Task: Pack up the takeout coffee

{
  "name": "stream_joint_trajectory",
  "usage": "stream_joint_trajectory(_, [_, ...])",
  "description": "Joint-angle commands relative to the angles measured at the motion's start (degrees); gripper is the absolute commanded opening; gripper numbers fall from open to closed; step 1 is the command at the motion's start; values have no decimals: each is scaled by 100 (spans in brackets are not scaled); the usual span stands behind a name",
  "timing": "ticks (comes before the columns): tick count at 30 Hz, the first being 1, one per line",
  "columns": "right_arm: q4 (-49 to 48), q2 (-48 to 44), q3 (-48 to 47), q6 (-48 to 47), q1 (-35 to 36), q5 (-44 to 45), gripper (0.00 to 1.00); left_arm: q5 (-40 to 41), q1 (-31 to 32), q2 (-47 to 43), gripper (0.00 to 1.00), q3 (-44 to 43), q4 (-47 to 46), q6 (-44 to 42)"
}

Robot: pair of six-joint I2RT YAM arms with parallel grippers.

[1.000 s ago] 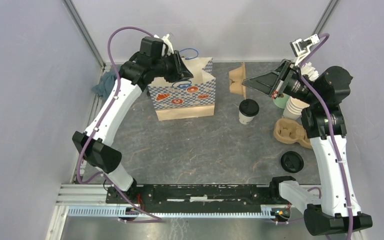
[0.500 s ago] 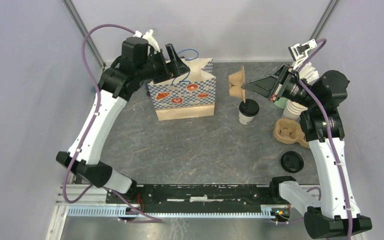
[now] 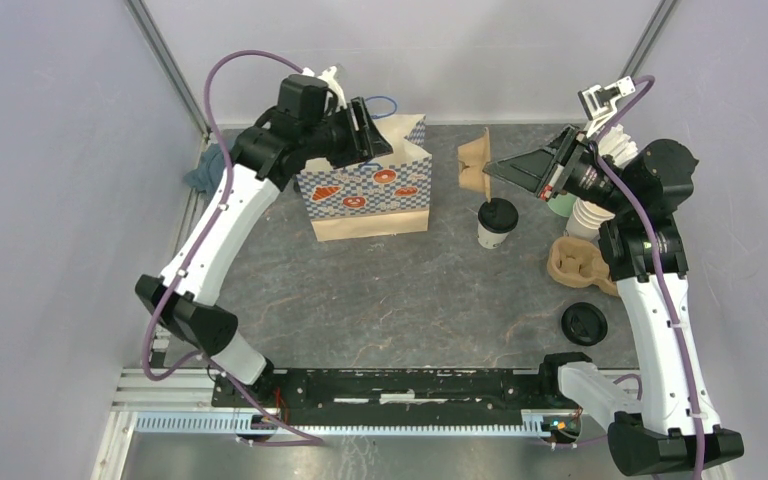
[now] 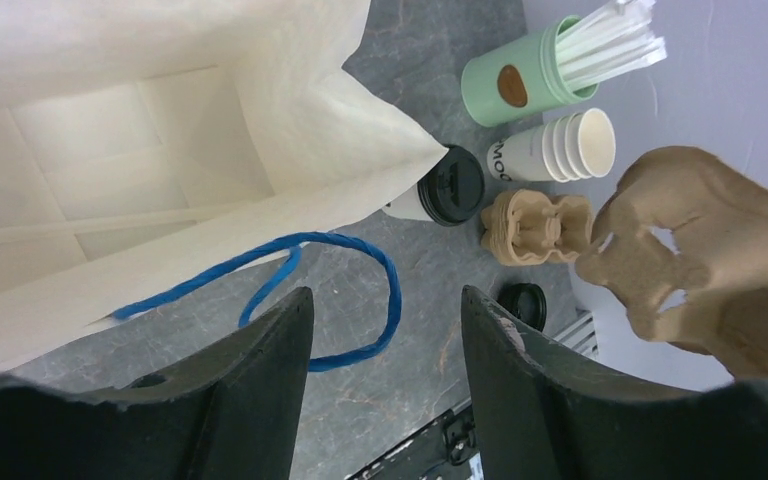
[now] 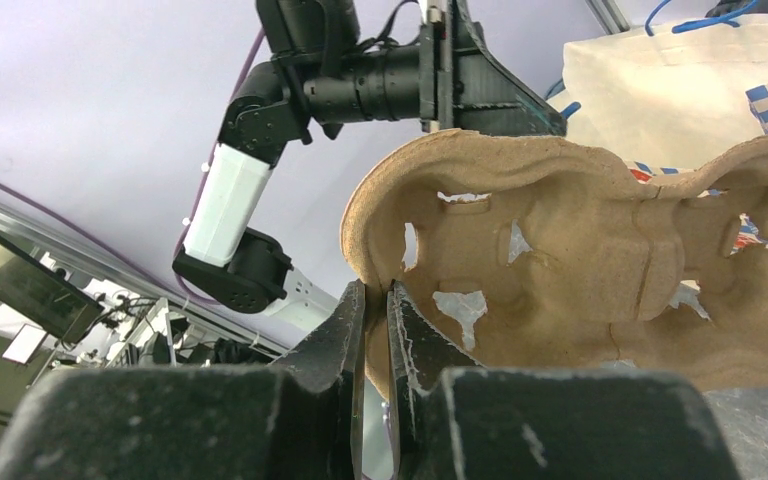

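The takeout coffee, a cream cup with a black lid, stands upright on the table right of the checkered paper bag. From the left wrist it shows just past the bag's corner. My left gripper hovers over the bag's open top, open with nothing between its fingers. The bag's blue handle hangs just beyond the tips. My right gripper is shut on the edge of a brown pulp cup carrier, held in the air above and behind the coffee.
A mint cup of straws, a stack of lidless cups and more pulp carriers sit at the right. A loose black lid lies nearer the front. A blue cloth is at the back left corner.
My left arm shifted left over the bag's top and opened wide, then moved back right with its jaws closing. The right gripper shifted slightly left, still holding the carrier.
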State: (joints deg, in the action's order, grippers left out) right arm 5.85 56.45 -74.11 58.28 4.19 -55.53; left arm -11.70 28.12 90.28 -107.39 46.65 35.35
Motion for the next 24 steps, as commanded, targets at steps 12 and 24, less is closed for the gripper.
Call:
stream_joint_trajectory(12, [-345,-2,-5,86,8,145,0,450,283,238,11,-817,234,-321])
stream_joint_trajectory(24, [-2441,62,63,2543,34,336,0,955,982,-1239,2,370,-173,687])
